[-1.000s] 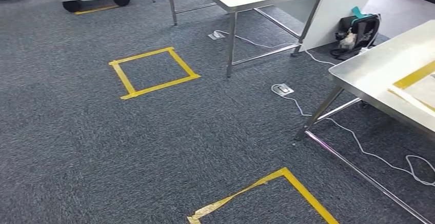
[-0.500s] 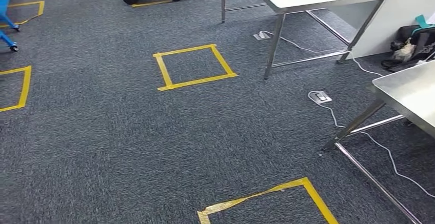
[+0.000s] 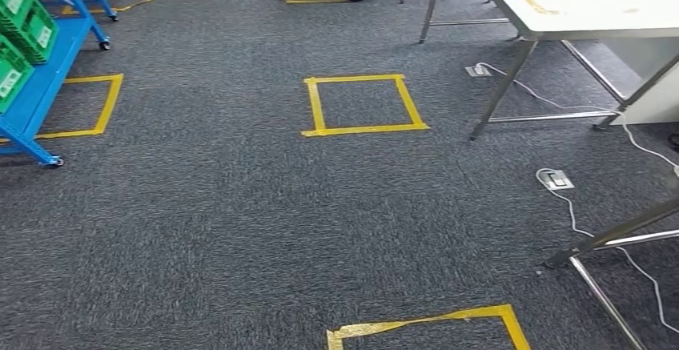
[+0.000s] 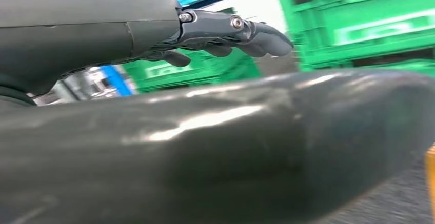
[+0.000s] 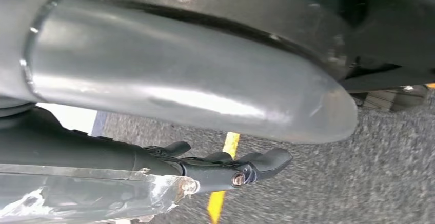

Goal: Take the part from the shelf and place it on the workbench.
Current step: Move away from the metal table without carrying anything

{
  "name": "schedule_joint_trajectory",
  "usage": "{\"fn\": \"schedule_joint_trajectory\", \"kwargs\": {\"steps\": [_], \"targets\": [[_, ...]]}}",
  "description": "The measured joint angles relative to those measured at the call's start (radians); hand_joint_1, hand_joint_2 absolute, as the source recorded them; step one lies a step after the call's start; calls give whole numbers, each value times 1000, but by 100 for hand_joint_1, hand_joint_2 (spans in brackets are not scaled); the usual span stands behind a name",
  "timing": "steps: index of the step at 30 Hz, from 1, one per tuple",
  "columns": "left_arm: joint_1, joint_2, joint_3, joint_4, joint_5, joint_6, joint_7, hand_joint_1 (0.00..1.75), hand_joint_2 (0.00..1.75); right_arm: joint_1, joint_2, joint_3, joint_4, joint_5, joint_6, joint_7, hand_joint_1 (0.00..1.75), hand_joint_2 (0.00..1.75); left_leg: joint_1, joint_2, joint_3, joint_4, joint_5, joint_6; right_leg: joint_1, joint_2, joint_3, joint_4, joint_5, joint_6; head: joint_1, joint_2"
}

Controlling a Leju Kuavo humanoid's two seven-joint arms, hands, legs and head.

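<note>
Two hands hang empty near the carpet, the left hand (image 4: 225, 34) with fingers loosely spread and the right hand (image 5: 225, 167) likewise slack, holding nothing. Farther off stands the blue shelf (image 3: 48, 70) with its green bins (image 3: 24, 22); the part itself isn't visible, presumably inside one. How heavy or slippery it is can't be judged, so take it by its firmest edge.

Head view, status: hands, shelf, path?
Left hand and right hand empty, fingers extended. Blue shelf with green bins at far left. No part picked.
</note>
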Motion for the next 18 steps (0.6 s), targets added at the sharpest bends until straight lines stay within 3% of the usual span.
{"fn": "schedule_joint_trajectory", "kwargs": {"steps": [2,4,6,8,10,12,14,15,16,17,18], "targets": [[0,-1,0,0,0,0,0,0,0,0,0,1,0,0,0,0,0,0,-3,-33,0,0,2,1,2,19,38,-102,72,-14,0,0],[0,-4,0,4,0,0,0,0,0,-1,0,1,0,-2,0,-1,0,0,-4,-62,0,0,5,-2,4,65,95,-235,134,-24,0,0],[2,-6,0,10,0,0,4,0,0,-3,-1,1,1,-4,-1,-2,0,0,-3,-84,-4,-1,9,-10,7,83,118,-284,152,-25,-1,0],[7,-9,-1,16,-1,0,12,0,0,-6,0,1,1,-6,-1,-2,0,0,0,-99,-10,-3,14,-21,8,60,124,-291,160,-28,0,0],[10,-12,-2,23,-1,0,19,0,0,-8,1,1,1,-7,-4,-3,0,0,-3,-59,-27,27,-11,-30,4,36,128,-303,172,-37,-4,0],[6,-15,-5,29,-1,0,25,0,0,-5,1,2,1,-8,-7,-3,0,0,-6,5,-75,129,-77,-38,3,8,127,-310,177,-43,-8,0],[2,-18,-6,34,-1,0,27,0,0,-1,1,2,1,-9,-8,-3,0,0,-3,28,-125,244,-126,-46,4,-24,125,-310,177,-44,-9,0],[2,-20,-6,36,-1,0,27,0,0,1,1,2,1,-9,-8,-3,0,0,0,32,-132,263,-125,-49,3,-39,124,-310,176,-44,-9,0],[4,-22,-6,38,-1,0,27,0,0,1,1,2,1,-9,-9,-2,0,0,3,36,-120,245,-105,-53,2,-54,124,-309,175,-43,-8,0],[5,-23,-7,40,-1,0,27,0,0,0,1,3,1,-9,-9,-2,0,0,6,45,-90,194,-73,-56,1,-67,125,-309,173,-40,-9,0],[4,-23,-7,42,0,0,27,0,0,-1,1,3,1,-9,-10,-1,0,0,8,69,-50,126,-41,-60,2,-80,126,-307,171,-36,-9,0]]}}
